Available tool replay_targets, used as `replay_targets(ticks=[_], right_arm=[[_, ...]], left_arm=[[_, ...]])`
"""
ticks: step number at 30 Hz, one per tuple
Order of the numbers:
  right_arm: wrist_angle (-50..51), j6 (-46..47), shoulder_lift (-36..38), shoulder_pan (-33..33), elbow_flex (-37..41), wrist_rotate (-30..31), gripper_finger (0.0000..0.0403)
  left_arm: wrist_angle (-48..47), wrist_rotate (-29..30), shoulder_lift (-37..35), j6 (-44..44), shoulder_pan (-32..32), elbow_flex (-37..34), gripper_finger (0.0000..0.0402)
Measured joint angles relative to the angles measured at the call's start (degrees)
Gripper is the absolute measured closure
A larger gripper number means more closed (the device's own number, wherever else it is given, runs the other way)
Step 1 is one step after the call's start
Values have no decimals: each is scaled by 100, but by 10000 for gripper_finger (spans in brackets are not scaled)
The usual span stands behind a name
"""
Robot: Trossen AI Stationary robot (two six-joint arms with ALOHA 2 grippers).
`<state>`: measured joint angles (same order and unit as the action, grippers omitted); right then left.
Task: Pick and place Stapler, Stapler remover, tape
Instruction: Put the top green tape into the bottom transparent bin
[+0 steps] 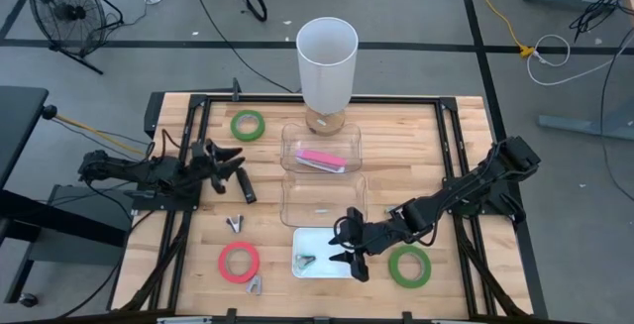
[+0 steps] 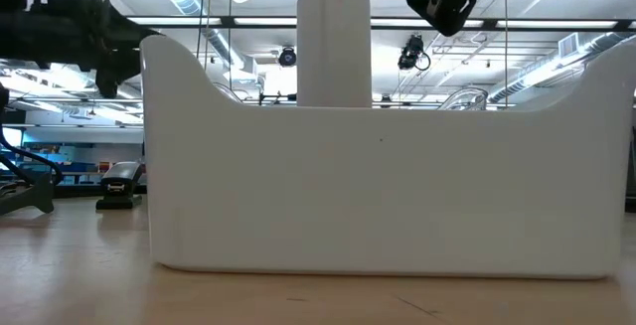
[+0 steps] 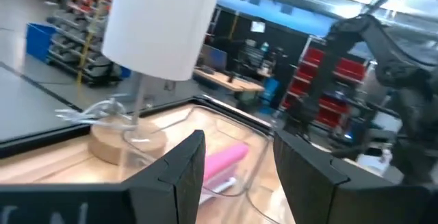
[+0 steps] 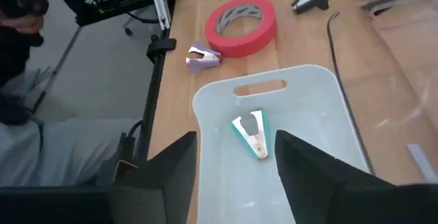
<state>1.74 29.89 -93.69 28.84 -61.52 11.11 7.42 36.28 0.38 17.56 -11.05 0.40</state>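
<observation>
The pink stapler lies in the far clear bin, and it also shows in the left wrist view. A teal staple remover lies in the white tray near the front edge. My right gripper hangs open and empty over that tray, its fingers just short of the remover without touching it. My left gripper is open and empty left of the bins, pointing toward the stapler. A red tape roll and two green rolls lie flat on the table.
A white lamp on a wooden base stands behind the bins. A second clear bin sits between the stapler's bin and the tray. A black staple remover and a purple one lie at the left front. In the low view the tray wall blocks the table.
</observation>
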Motion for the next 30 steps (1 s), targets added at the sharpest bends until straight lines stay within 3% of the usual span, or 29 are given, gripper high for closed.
replay_targets(ticks=[2,7,12,15,20,30], right_arm=[[2,-150,0,-4,0,0,207],[7,-573,0,-4,0,2,207],[9,-810,0,-4,0,2,207],[9,-815,0,-4,0,0,207],[-54,-840,-1,-4,0,-2,207],[-234,-794,-2,42,0,-15,207]], left_arm=[[-112,347,-2,147,-3,30,225],[-1763,1547,295,271,131,793,225],[-3292,1420,1133,736,757,1792,225],[-3746,1061,1843,674,1282,2217,225],[-3664,149,3161,-155,2427,2642,225],[-3372,-2757,5484,-2029,4664,3212,225]])
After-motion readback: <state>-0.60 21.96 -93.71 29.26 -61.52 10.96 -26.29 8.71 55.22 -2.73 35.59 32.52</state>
